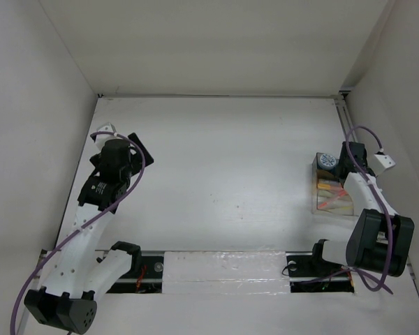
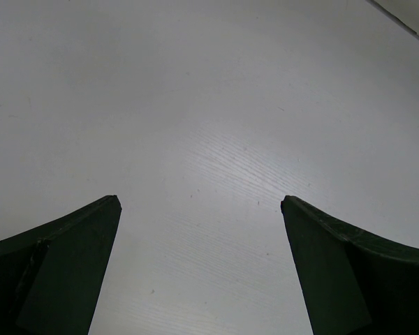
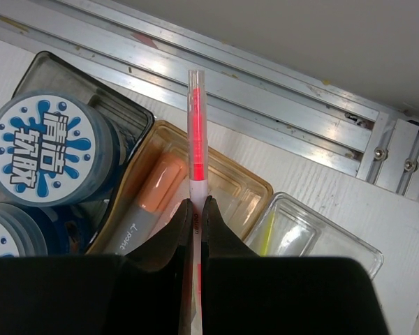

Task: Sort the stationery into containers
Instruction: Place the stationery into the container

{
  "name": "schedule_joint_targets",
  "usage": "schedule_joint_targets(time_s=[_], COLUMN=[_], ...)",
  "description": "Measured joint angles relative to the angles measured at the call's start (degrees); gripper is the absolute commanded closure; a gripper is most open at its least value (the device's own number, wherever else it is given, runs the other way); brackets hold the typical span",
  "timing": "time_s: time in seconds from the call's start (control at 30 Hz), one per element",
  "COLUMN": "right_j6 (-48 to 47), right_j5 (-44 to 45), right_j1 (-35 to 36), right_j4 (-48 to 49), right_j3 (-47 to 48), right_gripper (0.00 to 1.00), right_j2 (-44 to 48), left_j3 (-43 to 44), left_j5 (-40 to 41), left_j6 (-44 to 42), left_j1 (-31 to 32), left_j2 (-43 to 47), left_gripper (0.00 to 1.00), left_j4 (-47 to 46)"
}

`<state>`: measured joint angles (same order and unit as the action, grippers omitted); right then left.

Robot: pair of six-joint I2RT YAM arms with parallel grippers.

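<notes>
Clearly the right claw (image 3: 195,204) pinches a thin red pen (image 3: 195,132), its long axis running up the frame, over the tray (image 3: 255,185) compartment holding an orange marker (image 3: 156,192).

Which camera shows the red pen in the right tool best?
Right wrist: the red pen is pinched in the right tool, close up. Top view: partly hidden by the right arm. Left wrist: only table.
</notes>
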<state>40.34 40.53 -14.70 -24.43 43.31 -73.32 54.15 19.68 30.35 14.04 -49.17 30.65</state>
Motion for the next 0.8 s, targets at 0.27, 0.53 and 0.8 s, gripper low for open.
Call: schedule_joint_targets(time_s=[0.27,0.53,0.8], right_j6=[1.14,1.51,1.51], right_j5=[0.61,0.98,0.96], right_j1=[-1.36,-1.79,-1.79], right_j4=[-2.25,-2.93,-3.78], right_j3=[-0.42,-1.07,-1.18], right_gripper=[1.00,1.00,1.00], right_j2=[1.92,3.91,5.09], left_j3=[0.00,0.00,0.00], left_j5=[0.00,0.00,0.00], left_j6=[0.00,-0.02,-0.04], left_j1=[0.00,0.00,0.00], left_j2=[0.28,0.55,0.90], left_gripper=[0.00,0.00,0.00], left_j4=[0.00,0.00,0.00])
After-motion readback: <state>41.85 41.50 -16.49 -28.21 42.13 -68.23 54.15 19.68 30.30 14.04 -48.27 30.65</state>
